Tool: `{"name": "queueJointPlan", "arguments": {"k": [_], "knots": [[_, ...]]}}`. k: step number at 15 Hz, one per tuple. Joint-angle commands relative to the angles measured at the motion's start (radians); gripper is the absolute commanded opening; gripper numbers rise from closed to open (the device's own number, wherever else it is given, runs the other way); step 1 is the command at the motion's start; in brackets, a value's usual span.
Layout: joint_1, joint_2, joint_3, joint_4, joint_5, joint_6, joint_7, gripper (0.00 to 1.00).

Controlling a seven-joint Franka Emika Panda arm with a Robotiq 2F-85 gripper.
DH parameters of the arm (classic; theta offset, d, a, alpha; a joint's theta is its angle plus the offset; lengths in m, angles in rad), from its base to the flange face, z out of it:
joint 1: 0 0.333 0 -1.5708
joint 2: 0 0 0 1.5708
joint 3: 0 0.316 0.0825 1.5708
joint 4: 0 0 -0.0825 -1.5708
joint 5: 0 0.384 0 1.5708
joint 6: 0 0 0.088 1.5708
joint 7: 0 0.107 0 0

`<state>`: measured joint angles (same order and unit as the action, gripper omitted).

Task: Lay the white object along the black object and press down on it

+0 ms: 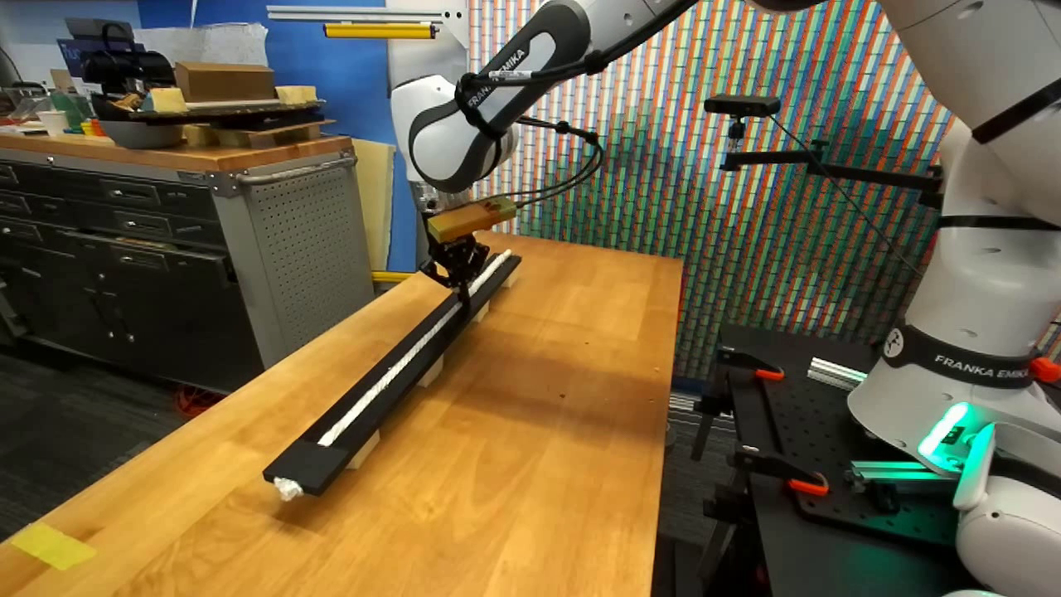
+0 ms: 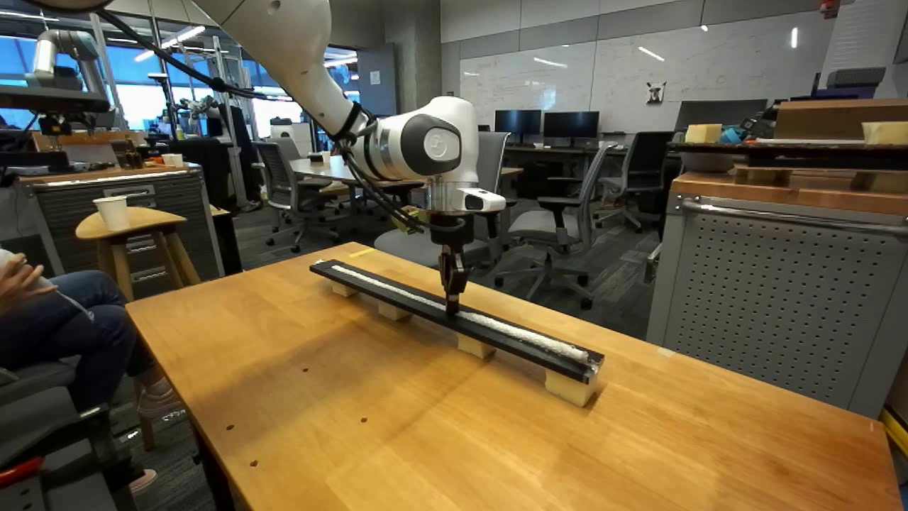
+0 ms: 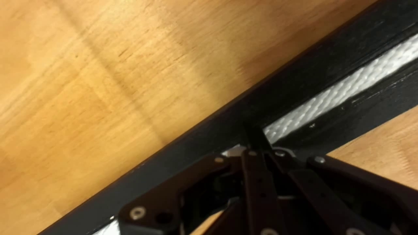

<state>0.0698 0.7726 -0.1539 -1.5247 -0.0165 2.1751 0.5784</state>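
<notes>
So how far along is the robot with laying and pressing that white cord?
Laying looks done: the white cord runs along most of the black rail in both exterior views. Pressing seems in hand: the shut fingers reach down to the cord, partway along. Pressing likely remains for the cord towards the rail's right end in exterior view 2; how firmly it is seated, I can't tell.

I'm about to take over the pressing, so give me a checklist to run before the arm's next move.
1. Fingers shut: ok.
2. Fingers over the white cord: ok.
3. Cord along the black rail, both sides of the fingers: ok.
4. Cord flush at the rail's near end in an exterior view: not ok, seems raised.
5. Cord fully pressed beneath the fingers: cannot tell, hidden.
6. Rail fixed to its wooden blocks: cannot tell.
</notes>
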Motion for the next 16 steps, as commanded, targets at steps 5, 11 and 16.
{"name": "queueJointPlan", "arguments": {"k": [5, 11, 16], "knots": [[0.003, -0.053, -0.015, -0.076, -0.009, 0.078, 0.002, 0.0], [-0.009, -0.085, -0.04, -0.129, -0.002, 0.158, 0.009, 0.0], [-0.027, -0.049, -0.037, -0.085, 0.009, 0.134, -0.004, 0.0]]}}
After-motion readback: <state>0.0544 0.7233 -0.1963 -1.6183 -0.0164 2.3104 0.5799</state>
